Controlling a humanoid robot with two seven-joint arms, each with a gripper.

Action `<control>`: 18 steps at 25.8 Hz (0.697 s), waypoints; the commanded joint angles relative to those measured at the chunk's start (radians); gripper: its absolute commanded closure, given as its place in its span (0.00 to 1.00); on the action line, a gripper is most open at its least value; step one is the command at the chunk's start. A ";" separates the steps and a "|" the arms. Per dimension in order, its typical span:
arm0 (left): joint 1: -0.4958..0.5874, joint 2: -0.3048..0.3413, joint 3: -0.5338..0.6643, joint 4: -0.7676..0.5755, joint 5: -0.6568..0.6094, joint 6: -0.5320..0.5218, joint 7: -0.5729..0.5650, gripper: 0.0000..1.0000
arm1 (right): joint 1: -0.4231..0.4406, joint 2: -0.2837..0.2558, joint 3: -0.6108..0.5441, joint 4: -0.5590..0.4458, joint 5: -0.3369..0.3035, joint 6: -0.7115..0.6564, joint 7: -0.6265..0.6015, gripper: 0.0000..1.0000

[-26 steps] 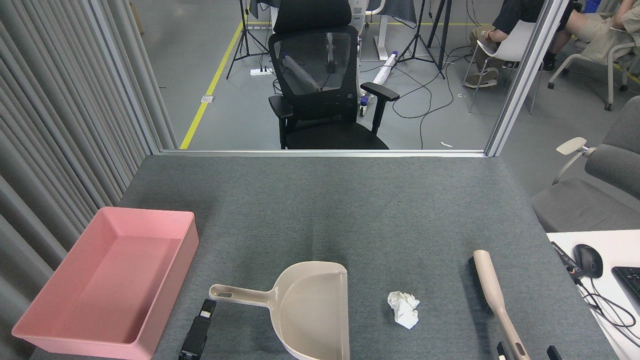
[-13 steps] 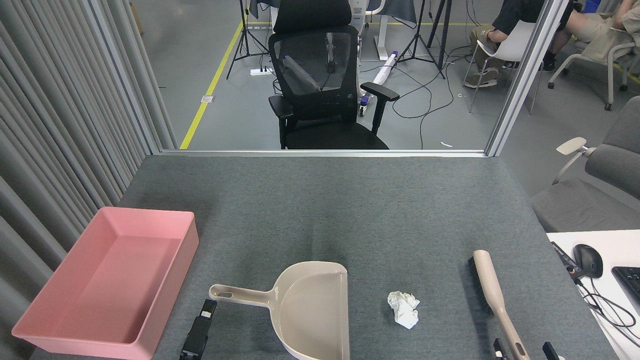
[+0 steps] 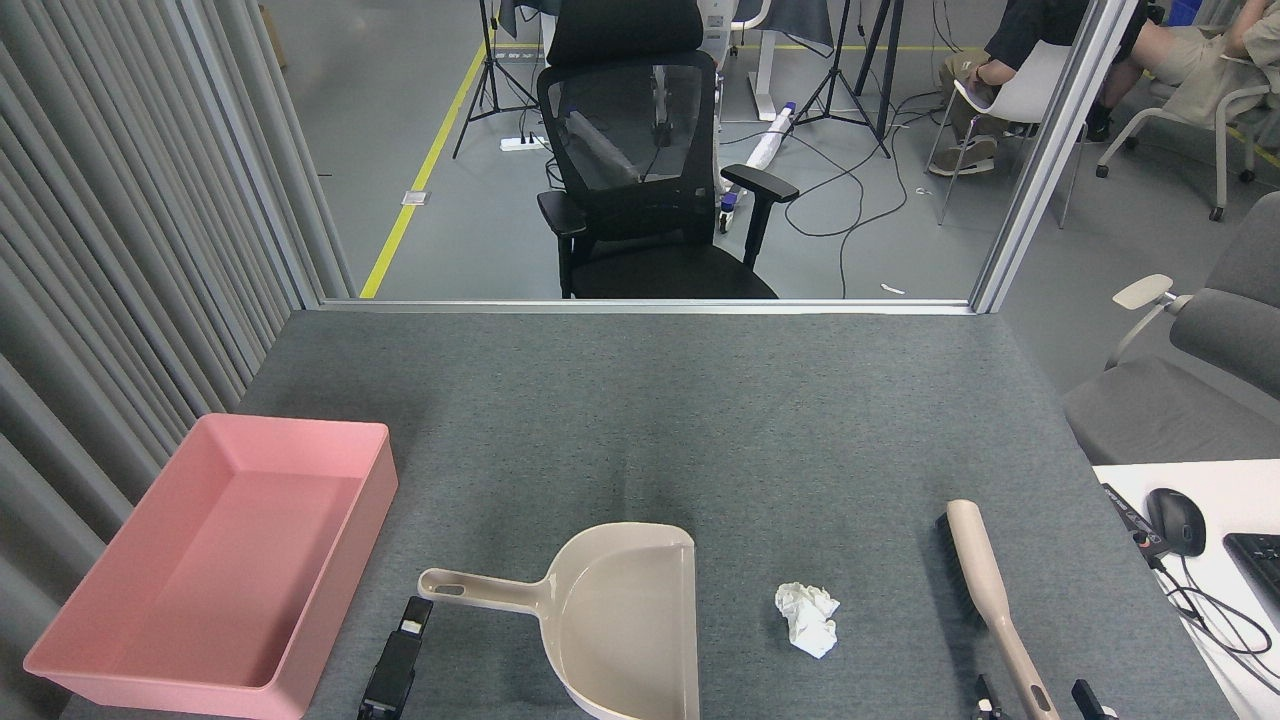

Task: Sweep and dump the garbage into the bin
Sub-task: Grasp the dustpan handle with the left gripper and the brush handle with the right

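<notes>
Your garbage (image 3: 807, 619), one white paper wad, lies on the grey worktop (image 3: 700, 420) between the dustpan (image 3: 620, 620) and the brush (image 3: 990, 600), touching neither. Nothing is swept yet, and the pink bin (image 3: 300, 440) at far left is empty.

One wad, one dustpan, one brush, one bin.

Your right gripper (image 3: 1035, 695) straddles the brush handle, fingers apart. Whether your left gripper (image 3: 398, 660) is closed, you cannot tell.

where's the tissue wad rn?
Head view: the tissue wad lies on the grey table, low and right of centre, between the dustpan on its left and the brush on its right, touching neither.
</notes>
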 commanded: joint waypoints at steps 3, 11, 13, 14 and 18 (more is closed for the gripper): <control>0.000 0.000 -0.001 0.000 0.000 0.000 0.000 0.01 | -0.002 0.000 0.008 0.010 0.016 0.019 -0.001 0.02; 0.000 0.000 -0.001 -0.001 0.000 -0.006 0.000 0.01 | -0.011 -0.003 0.009 0.008 0.017 0.025 -0.001 0.09; 0.000 0.000 -0.001 -0.001 0.000 -0.006 0.001 0.01 | -0.014 -0.009 0.008 0.008 0.017 0.025 -0.001 0.09; 0.000 0.000 -0.001 0.000 0.000 -0.006 0.001 0.01 | -0.016 -0.015 0.008 0.008 0.017 0.025 -0.001 0.09; -0.002 0.000 -0.001 -0.005 0.000 -0.006 0.001 0.01 | -0.016 -0.025 0.008 0.008 0.017 0.028 -0.001 0.09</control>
